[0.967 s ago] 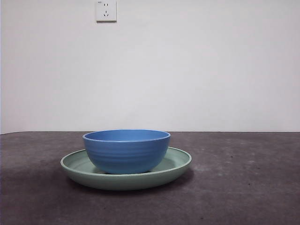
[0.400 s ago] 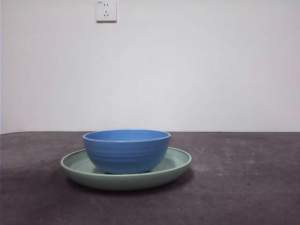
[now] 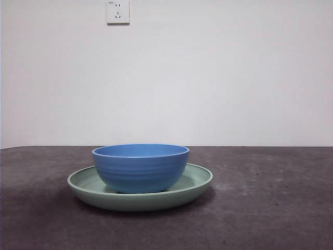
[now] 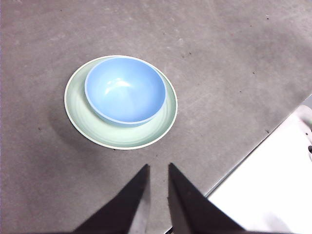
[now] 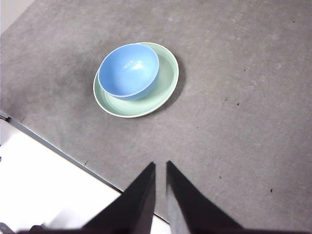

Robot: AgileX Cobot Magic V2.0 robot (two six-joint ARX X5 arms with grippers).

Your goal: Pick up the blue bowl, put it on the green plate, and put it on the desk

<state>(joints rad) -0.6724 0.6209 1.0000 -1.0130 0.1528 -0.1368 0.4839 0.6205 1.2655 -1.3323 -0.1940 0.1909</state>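
The blue bowl [image 3: 140, 167] stands upright inside the green plate [image 3: 195, 183], about at the plate's middle, on the desk [image 3: 270, 208]. Seen from the left wrist, the bowl [image 4: 125, 90] and plate [image 4: 165, 119] lie well ahead of my left gripper [image 4: 158, 165], which hangs high above the desk, shut and holding nothing. My right gripper [image 5: 160, 163] is likewise high and far from the bowl [image 5: 128, 70] and plate [image 5: 165, 80], shut and empty. Neither arm shows in the front view.
A white wall with a power socket [image 3: 118, 11] rises behind the desk. The desk's edge [image 4: 253, 151] runs near the left gripper, with a white surface beyond it, and another edge [image 5: 63, 153] passes near the right gripper.
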